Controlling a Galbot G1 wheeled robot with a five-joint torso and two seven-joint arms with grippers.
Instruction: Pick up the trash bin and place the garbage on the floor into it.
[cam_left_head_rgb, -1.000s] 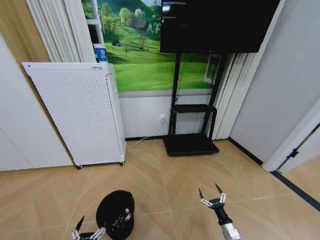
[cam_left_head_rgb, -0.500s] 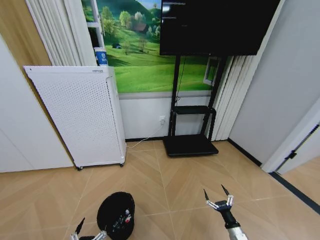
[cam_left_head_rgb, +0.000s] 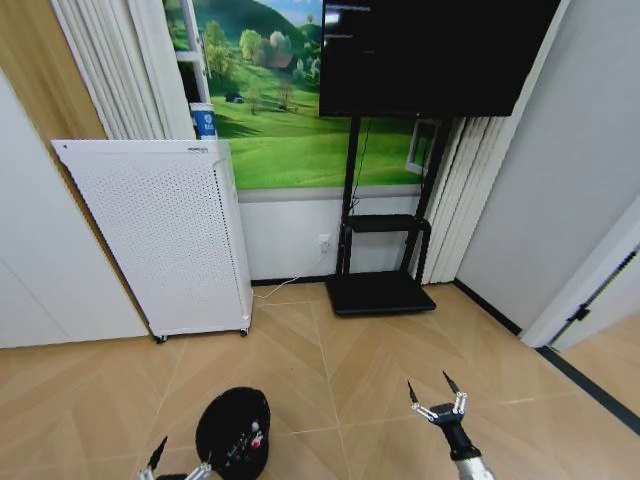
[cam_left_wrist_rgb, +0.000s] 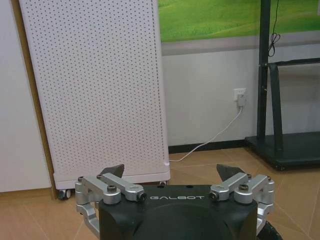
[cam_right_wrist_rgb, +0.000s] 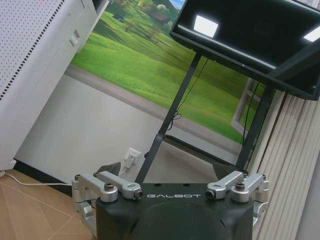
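Small black round tapered trash bin: on wood floor, red-white litter inside, lower in head view than a second ago | my left hand: beside bin, spread, empty | my right hand: spread, empty, hovering | judged: collecting done.

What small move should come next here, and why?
Probably back the left gripper away from the trash bin and park it. The bin stands upright on the wood floor with red-and-white litter already inside, both grippers are open and holding nothing, and no loose litter lies on the floor ahead. The right gripper hovers over bare floor.
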